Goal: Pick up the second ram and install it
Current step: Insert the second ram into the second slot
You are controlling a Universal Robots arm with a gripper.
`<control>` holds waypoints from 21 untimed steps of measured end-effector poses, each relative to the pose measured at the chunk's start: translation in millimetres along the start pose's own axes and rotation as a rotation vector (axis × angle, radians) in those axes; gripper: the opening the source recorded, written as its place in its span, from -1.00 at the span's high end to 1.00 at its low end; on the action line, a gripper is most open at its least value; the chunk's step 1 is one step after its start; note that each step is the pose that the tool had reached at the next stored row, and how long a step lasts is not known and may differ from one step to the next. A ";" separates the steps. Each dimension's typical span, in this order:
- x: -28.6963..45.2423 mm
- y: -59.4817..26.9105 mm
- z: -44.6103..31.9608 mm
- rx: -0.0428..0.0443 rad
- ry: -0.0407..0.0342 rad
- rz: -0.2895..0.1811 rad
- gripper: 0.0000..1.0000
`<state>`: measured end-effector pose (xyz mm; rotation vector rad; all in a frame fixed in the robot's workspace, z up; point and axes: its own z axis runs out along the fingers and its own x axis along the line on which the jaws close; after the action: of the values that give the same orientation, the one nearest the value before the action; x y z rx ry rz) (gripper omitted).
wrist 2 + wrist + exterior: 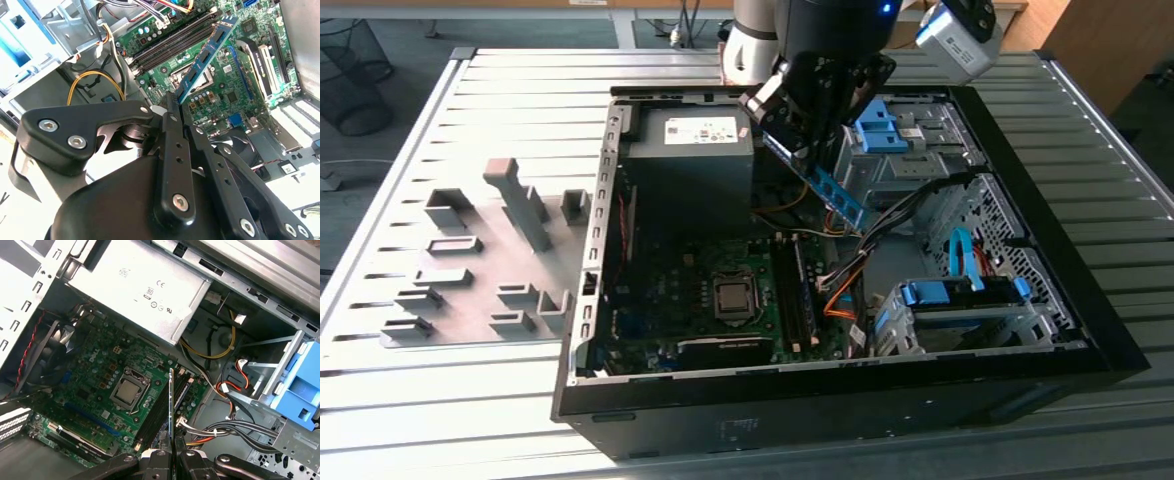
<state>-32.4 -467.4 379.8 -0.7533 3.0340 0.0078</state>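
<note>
Gripper (pixel 811 150) pinches the second ram (pixel 838 197) partway along its length, arm reaching down over the open computer case (pixel 594 300), stick slanting above the motherboard (pixel 707 300), one end nearest the memory slots (pixel 172 42).

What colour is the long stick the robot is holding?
Blue, with small black chips along it. The second ram shows best in the second wrist view.
</note>
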 end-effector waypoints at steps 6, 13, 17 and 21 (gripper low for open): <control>0.2 0.0 6.9 0.0019 0.0000 0.109 0.73; 0.3 0.0 15.5 0.0040 -0.0001 0.237 0.73; 0.4 0.0 20.6 0.0058 -0.0001 0.341 0.73; 0.4 0.0 20.7 0.0057 -0.0002 0.347 0.73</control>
<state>-32.5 -467.4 359.1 -0.2177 3.1181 0.0033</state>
